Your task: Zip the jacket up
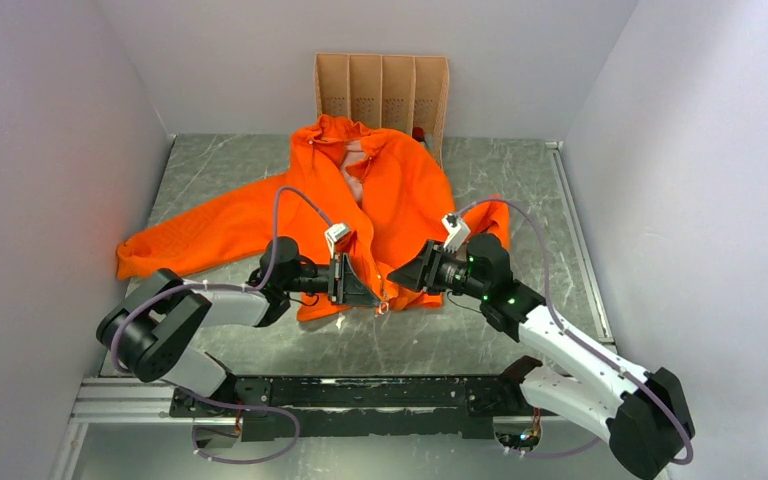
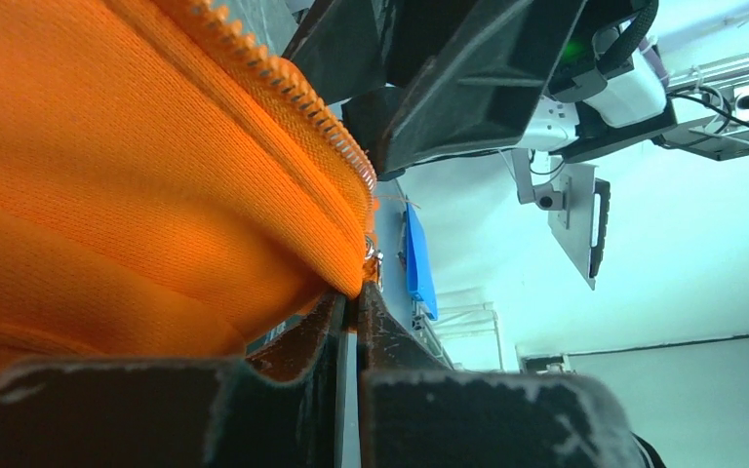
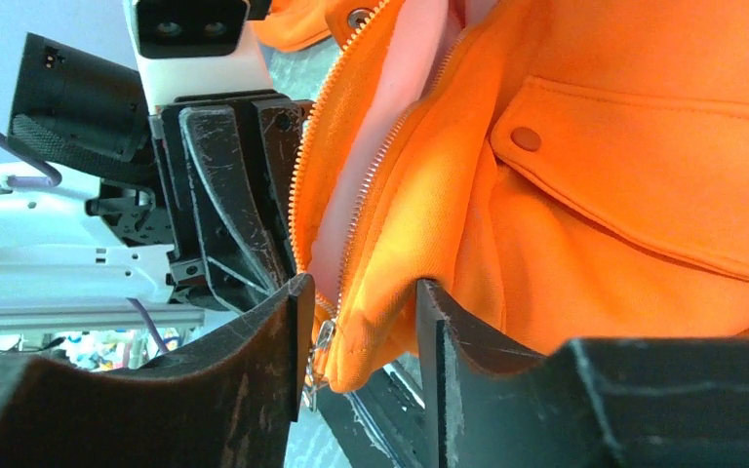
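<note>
The orange jacket (image 1: 400,195) lies spread on the table, collar at the far side, front open with pale pink lining (image 3: 390,97) showing between the zipper teeth. My left gripper (image 1: 358,290) is at the bottom hem; in the left wrist view (image 2: 356,292) its jaws are closed on the hem edge of the jacket (image 2: 107,175) beside the zipper teeth (image 2: 293,88). My right gripper (image 1: 402,275) faces it from the right. In the right wrist view (image 3: 356,292) its jaws stand open around the jacket's bottom corner, with the metal zipper pull (image 3: 324,341) hanging by the left finger.
A cardboard divider box (image 1: 380,95) stands against the back wall behind the collar. A long sleeve (image 1: 190,245) stretches to the left over the grey table (image 1: 520,190). Walls close in on both sides. A flap pocket with a snap (image 3: 525,138) lies near the right gripper.
</note>
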`<action>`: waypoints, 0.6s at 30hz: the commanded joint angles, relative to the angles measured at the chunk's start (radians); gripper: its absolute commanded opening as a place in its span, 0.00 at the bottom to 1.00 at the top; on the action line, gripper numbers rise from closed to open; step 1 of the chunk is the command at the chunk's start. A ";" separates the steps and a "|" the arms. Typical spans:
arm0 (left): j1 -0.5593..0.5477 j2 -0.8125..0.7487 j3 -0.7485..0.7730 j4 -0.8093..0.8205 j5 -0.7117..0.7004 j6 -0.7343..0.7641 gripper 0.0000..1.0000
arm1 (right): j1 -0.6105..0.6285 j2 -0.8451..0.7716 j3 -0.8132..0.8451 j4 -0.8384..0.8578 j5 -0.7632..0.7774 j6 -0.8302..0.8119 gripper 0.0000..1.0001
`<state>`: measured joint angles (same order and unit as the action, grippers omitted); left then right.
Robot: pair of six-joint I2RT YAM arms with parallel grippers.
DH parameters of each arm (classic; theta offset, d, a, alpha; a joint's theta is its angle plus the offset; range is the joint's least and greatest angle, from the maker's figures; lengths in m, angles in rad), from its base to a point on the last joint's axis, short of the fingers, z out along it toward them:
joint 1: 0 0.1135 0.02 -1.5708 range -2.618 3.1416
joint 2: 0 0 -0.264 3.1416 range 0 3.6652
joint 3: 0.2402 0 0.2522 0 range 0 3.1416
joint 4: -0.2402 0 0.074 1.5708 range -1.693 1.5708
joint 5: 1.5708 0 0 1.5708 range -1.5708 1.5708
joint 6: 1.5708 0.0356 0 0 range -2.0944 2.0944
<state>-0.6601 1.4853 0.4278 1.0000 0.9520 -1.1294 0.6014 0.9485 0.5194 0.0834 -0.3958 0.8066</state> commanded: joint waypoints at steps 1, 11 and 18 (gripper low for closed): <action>-0.005 0.018 -0.015 0.139 0.081 -0.050 0.08 | -0.009 -0.074 0.001 -0.104 0.070 -0.026 0.48; -0.003 0.045 -0.013 0.162 0.076 -0.076 0.08 | -0.008 -0.197 0.037 -0.330 0.050 -0.052 0.56; -0.002 0.044 -0.002 0.124 0.061 -0.078 0.08 | -0.007 -0.245 0.056 -0.366 -0.048 0.005 0.57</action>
<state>-0.6598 1.5299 0.4194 1.0576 0.9882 -1.1942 0.5957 0.7326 0.5438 -0.2466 -0.3714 0.7757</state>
